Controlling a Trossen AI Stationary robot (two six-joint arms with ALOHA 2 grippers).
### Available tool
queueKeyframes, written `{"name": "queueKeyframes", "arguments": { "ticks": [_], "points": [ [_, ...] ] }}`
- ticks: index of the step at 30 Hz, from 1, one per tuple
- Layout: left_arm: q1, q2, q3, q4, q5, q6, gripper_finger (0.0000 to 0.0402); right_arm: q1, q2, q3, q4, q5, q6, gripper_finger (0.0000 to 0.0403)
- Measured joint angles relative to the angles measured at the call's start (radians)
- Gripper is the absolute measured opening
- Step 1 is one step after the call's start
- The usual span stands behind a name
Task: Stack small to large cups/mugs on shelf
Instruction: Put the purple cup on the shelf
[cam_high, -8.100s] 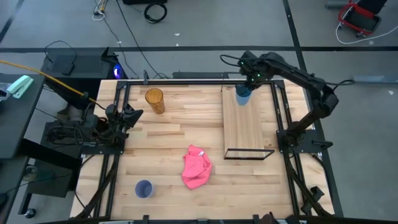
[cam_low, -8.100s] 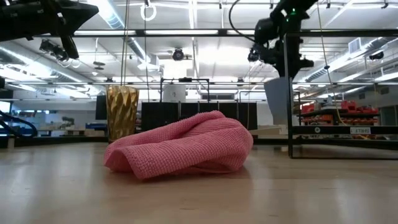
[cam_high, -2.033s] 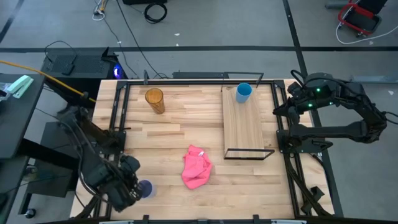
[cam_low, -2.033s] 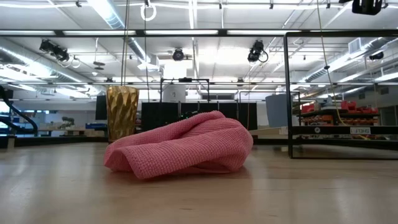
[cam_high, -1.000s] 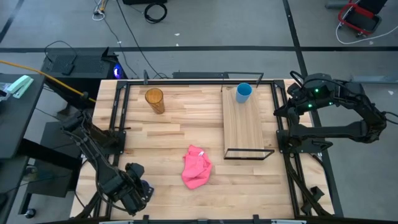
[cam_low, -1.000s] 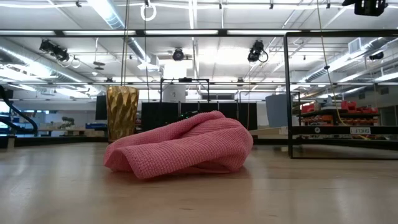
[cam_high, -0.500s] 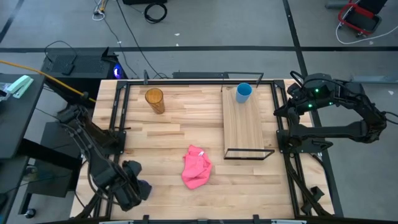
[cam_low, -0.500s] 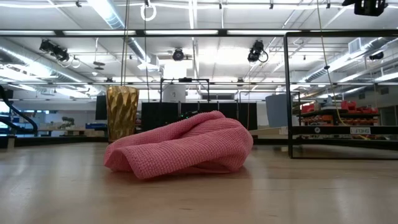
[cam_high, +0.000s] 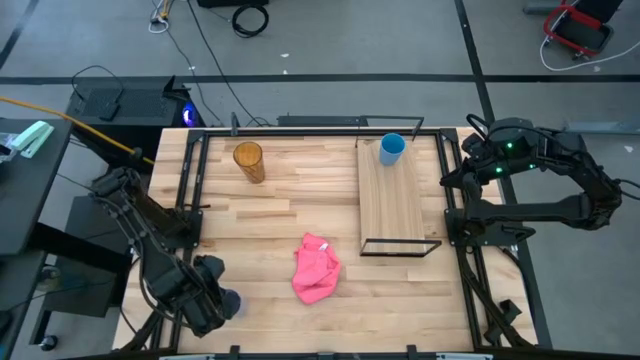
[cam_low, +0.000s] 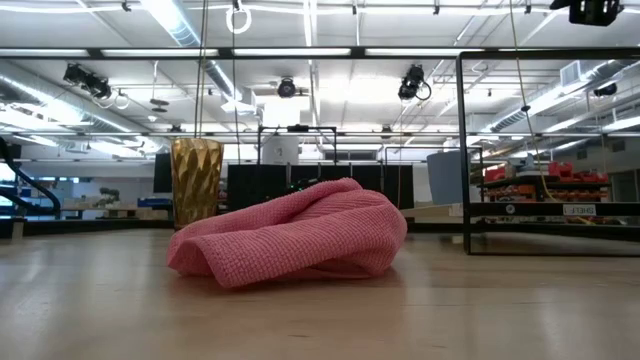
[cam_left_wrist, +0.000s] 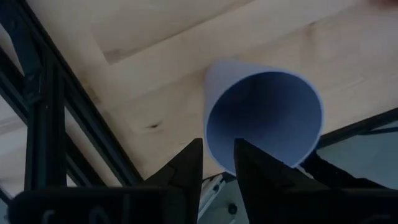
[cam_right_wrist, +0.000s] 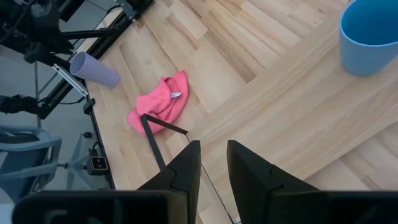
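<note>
The lavender cup (cam_left_wrist: 264, 121) is at the table's near left corner, upright with its mouth toward my left gripper (cam_left_wrist: 217, 155), which is part open above it; it also shows in the high view (cam_high: 232, 300) and the right wrist view (cam_right_wrist: 94, 70). The light blue cup (cam_high: 391, 148) stands upright on the far end of the shelf (cam_high: 390, 205). The amber cup (cam_high: 249, 162) stands on the table at the far left. My right gripper (cam_high: 452, 176) is part open and empty, beyond the shelf's right side, above the table's right edge. My left gripper is empty, its fingers above the lavender cup. The cup stands upright on the table, its base pointing away from the fingers.
A crumpled pink cloth (cam_high: 316, 268) lies on the table in the near middle, between the lavender cup and the shelf. The shelf's black frame (cam_high: 401, 247) stands up at its near end. Black rails (cam_high: 185, 200) run along the table's left and right sides.
My left gripper has moved down and across from the table's left middle to the near left corner, with the lavender cup below its fingers. My right arm has moved up and away from the light blue cup.
</note>
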Motion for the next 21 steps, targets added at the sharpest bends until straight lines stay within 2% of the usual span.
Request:
{"name": "queueKeyframes", "arguments": {
  "ticks": [5, 7, 21],
  "points": [
    [0.0, -0.003, -0.08, 0.102, 0.007, 0.004, 0.0101, 0.0, 0.0, 0.0, 0.0, 0.0, 0.0, 0.0087],
    [0.0, 0.002, -0.095, 0.096, 0.011, -0.001, 0.0102, 0.0, 0.0, 0.0, 0.001, 0.0, 0.0, 0.0087],
    [0.002, 0.0, -0.094, 0.072, 0.01, 0.003, 0.0089, 0.0, 0.0, 0.0, 0.001, 0.0, 0.0, 0.0087]
  ]
}}
